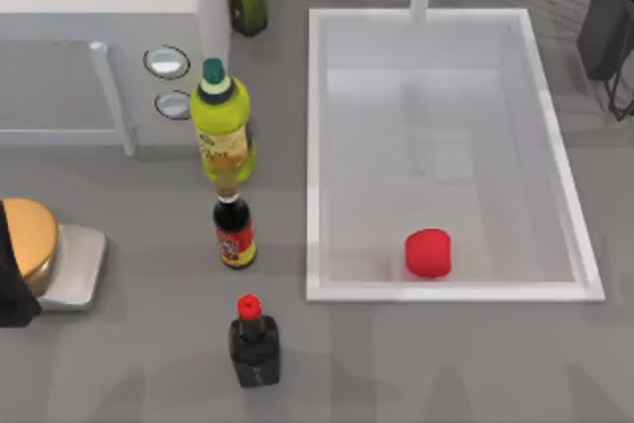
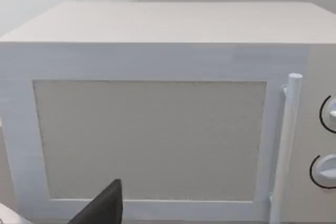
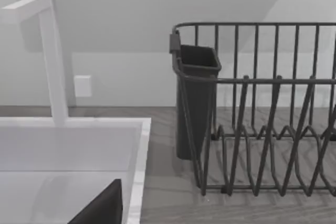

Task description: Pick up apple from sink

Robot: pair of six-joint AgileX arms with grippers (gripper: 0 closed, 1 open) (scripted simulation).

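Nearest the top camera, the apple [image 1: 428, 253] lies untouched in the sink [image 1: 315, 146]; neither gripper's finger spread can be told.

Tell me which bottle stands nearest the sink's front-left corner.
The red-labelled dark bottle, just left of the sink; the red-capped one sits farther forward.

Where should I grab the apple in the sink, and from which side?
Grip the apple across its rounded middle, coming straight down from above. It lies on the floor close to the sink near rim, so a sideways approach looks blocked by the wall.
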